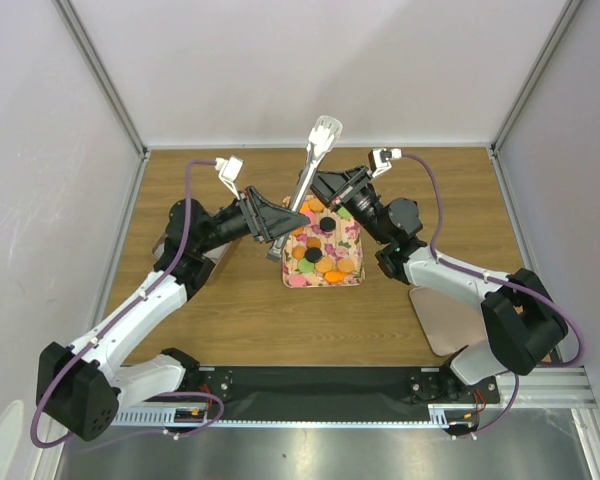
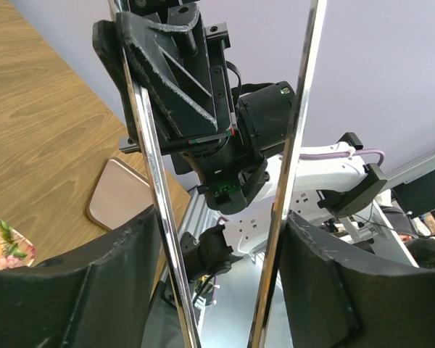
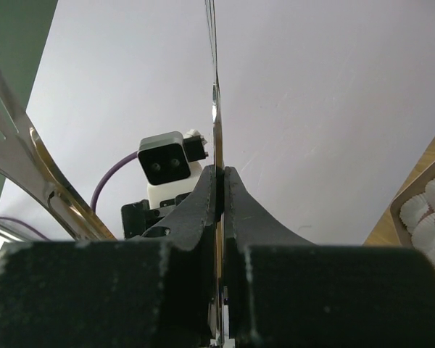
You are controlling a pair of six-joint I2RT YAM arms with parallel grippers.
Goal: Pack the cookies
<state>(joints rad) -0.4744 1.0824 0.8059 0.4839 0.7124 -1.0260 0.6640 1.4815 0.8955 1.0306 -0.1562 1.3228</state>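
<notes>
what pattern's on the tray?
The tray is floral: pink blooms and green leaves on cream. It shows clearest in the left wrist view.

The cookies (image 1: 323,255) are orange, pink, green and black, the tray (image 1: 322,284) floral-patterned, the tongs (image 1: 320,135) shiny silver, the table (image 1: 260,315) brown wood-grain.

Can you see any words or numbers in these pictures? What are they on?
None can be read anywhere.
Tiny coloured marks on the right arm's black joint: too small to read.
The tray has only flowers, and the tongs no letters.
</notes>
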